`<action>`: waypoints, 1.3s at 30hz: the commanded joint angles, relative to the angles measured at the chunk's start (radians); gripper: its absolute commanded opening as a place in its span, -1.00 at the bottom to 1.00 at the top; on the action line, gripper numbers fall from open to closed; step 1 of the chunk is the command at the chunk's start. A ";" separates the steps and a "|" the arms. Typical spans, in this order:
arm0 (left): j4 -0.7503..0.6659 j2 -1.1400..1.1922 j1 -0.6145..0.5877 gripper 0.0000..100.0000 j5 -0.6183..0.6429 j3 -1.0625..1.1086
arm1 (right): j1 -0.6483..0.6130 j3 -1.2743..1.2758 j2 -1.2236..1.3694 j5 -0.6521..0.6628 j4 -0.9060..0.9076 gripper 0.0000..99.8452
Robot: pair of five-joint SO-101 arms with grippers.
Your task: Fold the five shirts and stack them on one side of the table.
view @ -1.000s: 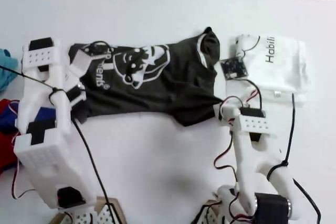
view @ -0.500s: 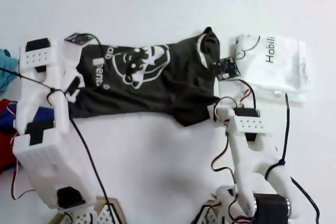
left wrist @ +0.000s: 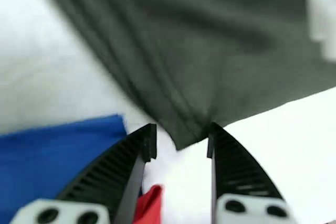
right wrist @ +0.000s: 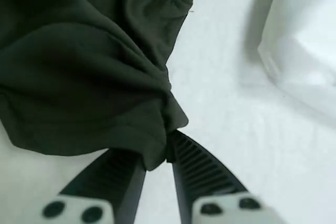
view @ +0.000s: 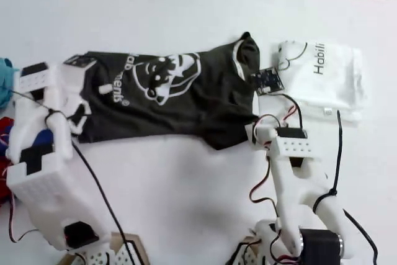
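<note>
On the table (view: 186, 197), near edge: we log two arms at one black shirt (view: 180, 97).
Right gripper (right wrist: 157, 153) pinches a bunched edge of it; left gripper (left wrist: 178, 141) is spread, a shirt corner between its fingers, blue shirt (left wrist: 52, 156) and red shirt (left wrist: 149, 203) close by. Shirt spans mid-table. Farther right we note a folded white shirt (view: 325, 79).

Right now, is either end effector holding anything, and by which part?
The right end effector pinches the black shirt by a bunched hem corner. The left end effector is open around another corner of the shirt, gripping nothing.
</note>
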 commanded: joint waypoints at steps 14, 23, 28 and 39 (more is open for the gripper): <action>-0.003 -0.029 0.114 -0.64 -0.044 0.117 | -0.001 -0.005 -0.044 -0.009 -0.010 -0.96; -0.048 -0.034 0.028 -0.65 -0.041 0.125 | 0.001 -0.005 -0.044 -0.011 -0.010 -0.96; -0.041 -0.035 0.002 -0.64 -0.034 0.054 | 0.001 -0.005 -0.044 -0.011 -0.010 -0.96; -0.072 -0.031 0.006 -0.64 -0.032 0.045 | 0.001 -0.005 -0.044 -0.011 -0.010 -0.96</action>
